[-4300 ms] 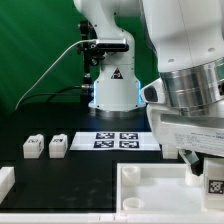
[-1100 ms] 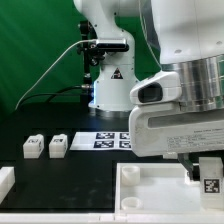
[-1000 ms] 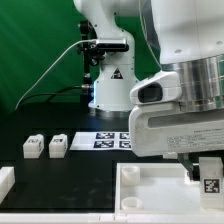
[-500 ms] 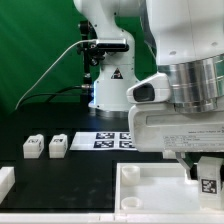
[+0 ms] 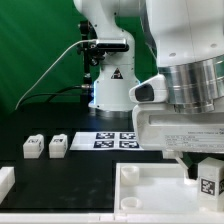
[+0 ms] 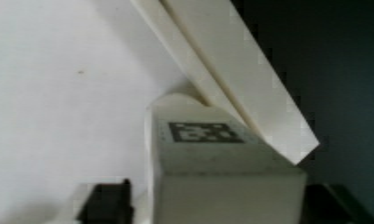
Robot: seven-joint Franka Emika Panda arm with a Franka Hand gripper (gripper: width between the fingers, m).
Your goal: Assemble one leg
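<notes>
The claw (image 5: 207,170) pinches the leg (image 5: 209,180) above the tabletop panel (image 5: 150,190) at the exterior view's right. Misaligned with the corner recess, the leg could jam or slip.

Glossy white rounded arm (image 5: 185,60), grey ribbed wrist ring, black cable.

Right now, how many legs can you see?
3. Two legs, and, stand together on the table at the exterior view's left; a third is at the gripper, lower right. Others may be hidden.
</notes>
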